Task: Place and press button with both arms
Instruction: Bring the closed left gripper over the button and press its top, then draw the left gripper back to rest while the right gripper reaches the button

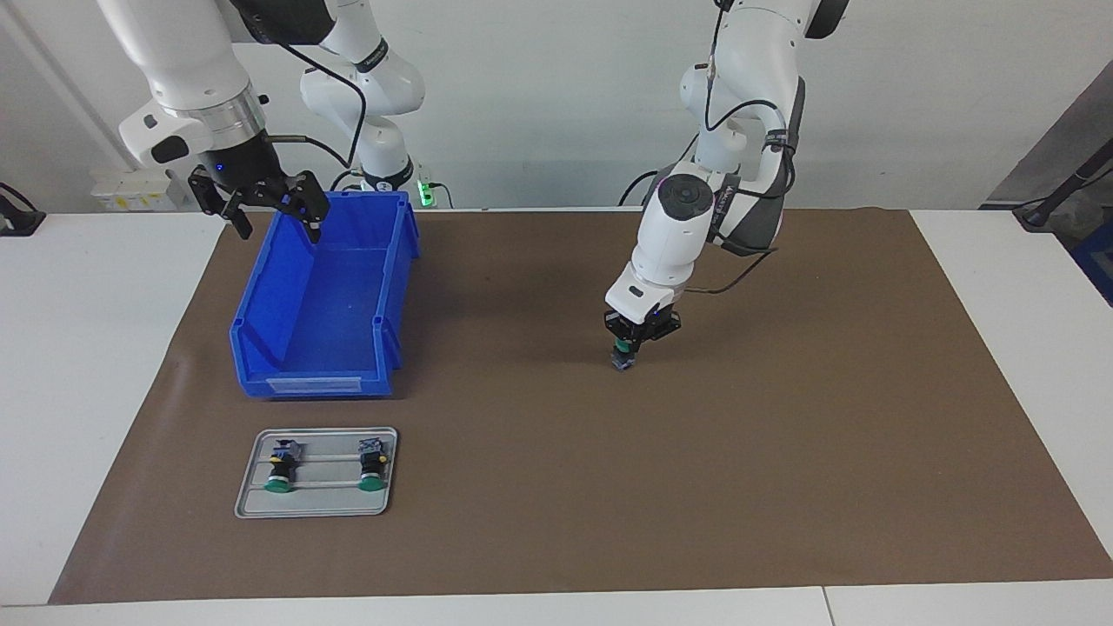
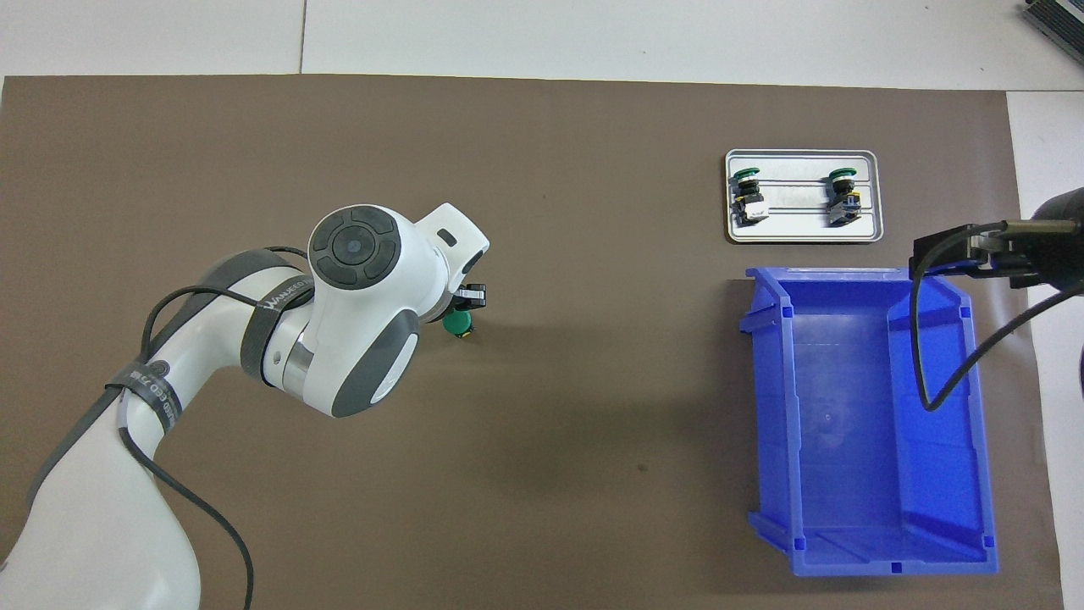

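Brown mat (image 1: 783, 452) spreads bare all around my left gripper (image 1: 628, 349), well apart from the blue bin (image 1: 323, 296) and the grey tray (image 1: 316, 472) toward my right arm's end. My left jaws are closed, empty, above the button (image 1: 623, 360), which stands upright on the mat directly beneath them. My right gripper (image 1: 271, 211) waits spread wide, holding nothing, over the bin's tray-side rim.

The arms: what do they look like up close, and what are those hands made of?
Both arms are glossy white jointed tubes with dark grey bands and round joint caps. Black cables loop along them. Each ends in a small black two-finger hand: left hand, right hand.
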